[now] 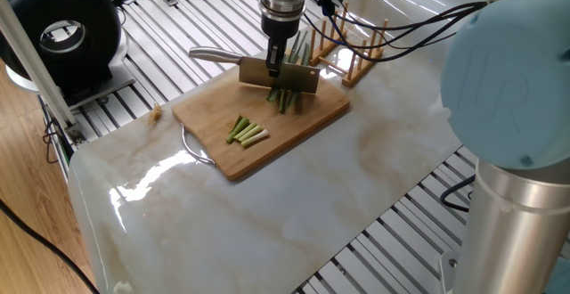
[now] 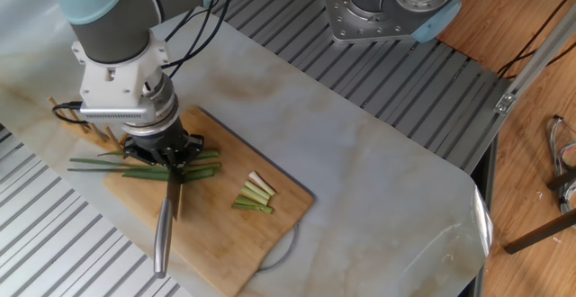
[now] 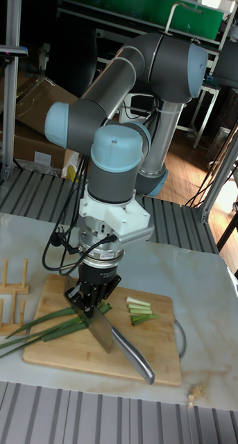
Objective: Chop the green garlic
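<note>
Green garlic [image 1: 287, 98]: we see the long stalks lying on the cutting board [image 1: 214, 120], directly under our hand [image 1: 272, 65]; cut pieces [image 1: 247, 132] sit apart, nearer the board's handle
Hand: clenched on the knife [image 3: 98, 327]
Key relation: blade crosses the stalks' long axis roughly square; leaves trail off the board toward the peg rack [image 1: 356, 58]
Next: we judge another press downward
</note>
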